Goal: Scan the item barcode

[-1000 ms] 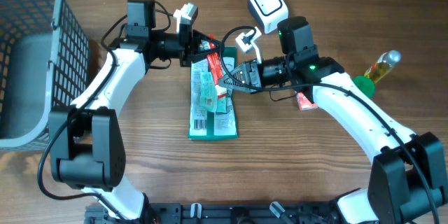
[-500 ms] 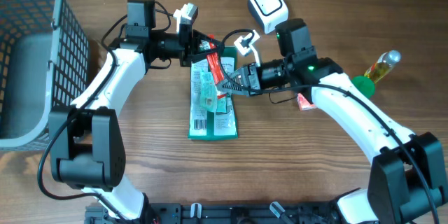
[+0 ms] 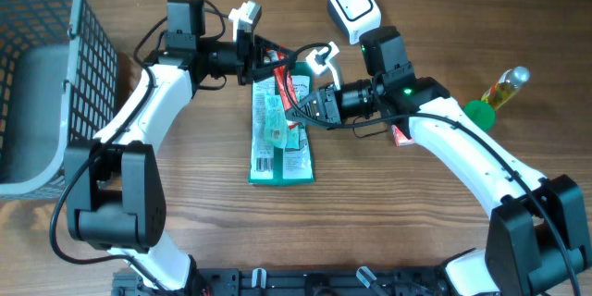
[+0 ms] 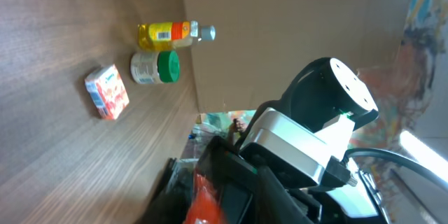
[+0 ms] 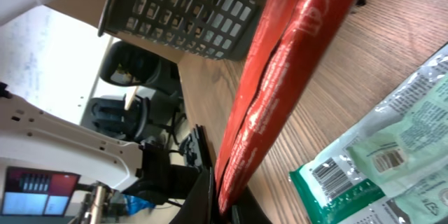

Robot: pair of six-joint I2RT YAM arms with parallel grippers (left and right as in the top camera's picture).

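Overhead: right gripper [image 3: 294, 104] pinches a glossy red packet [image 3: 302, 86] over green foil pouches [image 3: 282, 162], its wrist further left than before; left gripper [image 3: 266, 55] opening unclear.

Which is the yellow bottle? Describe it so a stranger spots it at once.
Go to the right side of the brown wooden table, beyond the right arm's white forearm. Two containers sit side by side: a squat white jar with a green lid and the slim clear plastic bottle. Only it has yellow contents and an orange neck band.
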